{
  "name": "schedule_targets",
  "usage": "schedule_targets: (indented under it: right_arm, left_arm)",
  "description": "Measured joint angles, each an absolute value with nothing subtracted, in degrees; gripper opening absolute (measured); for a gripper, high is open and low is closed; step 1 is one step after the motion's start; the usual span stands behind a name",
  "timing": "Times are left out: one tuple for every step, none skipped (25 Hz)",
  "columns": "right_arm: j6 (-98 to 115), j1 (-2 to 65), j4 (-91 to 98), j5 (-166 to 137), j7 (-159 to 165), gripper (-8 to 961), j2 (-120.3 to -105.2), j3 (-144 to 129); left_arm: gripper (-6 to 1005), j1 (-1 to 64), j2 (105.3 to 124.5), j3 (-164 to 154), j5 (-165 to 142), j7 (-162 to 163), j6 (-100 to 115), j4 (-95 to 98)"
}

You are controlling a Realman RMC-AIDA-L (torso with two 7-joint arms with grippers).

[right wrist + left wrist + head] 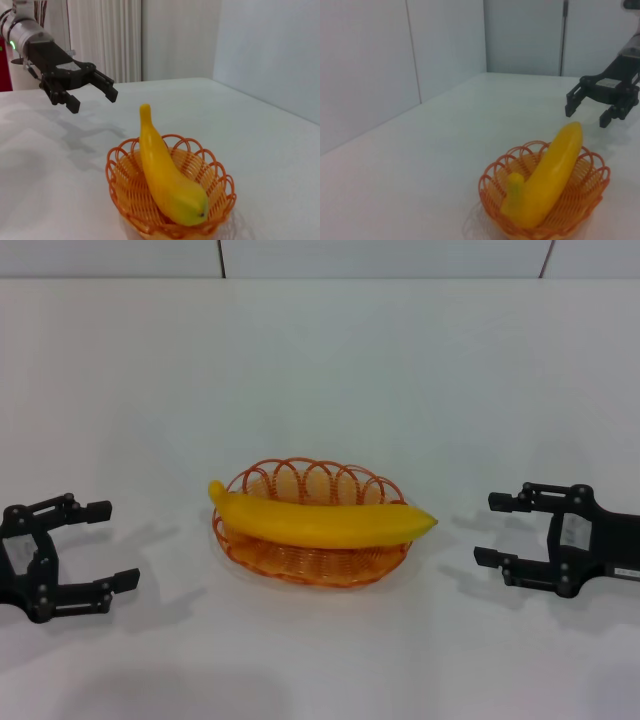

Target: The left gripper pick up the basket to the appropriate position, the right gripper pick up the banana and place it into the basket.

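Observation:
The orange wire basket (300,562) stands on the white table in the middle of the head view. The yellow banana (320,522) lies across it, both ends over the rim. My left gripper (105,545) is open and empty, to the left of the basket and apart from it. My right gripper (492,529) is open and empty, to the right of the basket. The basket (590,187) and banana (547,180) show in the left wrist view with the right gripper (587,115) beyond. The right wrist view shows the basket (122,192), the banana (162,172) and the left gripper (92,100).
The white table (320,380) stretches around the basket. A white panelled wall (380,258) runs along its far edge.

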State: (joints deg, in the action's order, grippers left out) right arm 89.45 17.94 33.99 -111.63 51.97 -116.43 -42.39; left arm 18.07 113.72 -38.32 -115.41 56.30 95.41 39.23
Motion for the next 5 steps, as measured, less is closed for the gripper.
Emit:
schedule_targets:
  right_arm:
    - [89.4,18.1,33.9,-111.6,51.9,662,-116.44,-42.4]
    - [89.4,18.3,33.8,-111.7,51.9,662,-116.43,-42.4]
    - [89.4,18.5,33.6,-111.7,51.9,662,-116.43,-42.4]
    - [89.4,18.6,33.6,-111.8,51.9,662,-116.43,-42.3]
    - [89.4,18.6,33.6,-111.8,51.9,662,-116.44,-42.3]
  left_arm:
    - [876,18.1,113.73,-38.4,-115.4,56.3,95.4,39.2]
    - [876,18.2,113.76,-38.5,-115.4,56.3,95.4,39.2]
    - [876,18.2,113.80,-38.5,-115.4,56.3,95.4,39.2]
    - [876,18.2,113.81,-38.6,-115.4,56.3,95.4,39.2]
    - [876,18.3,113.83,-38.6,-115.4,56.3,95.4,39.2]
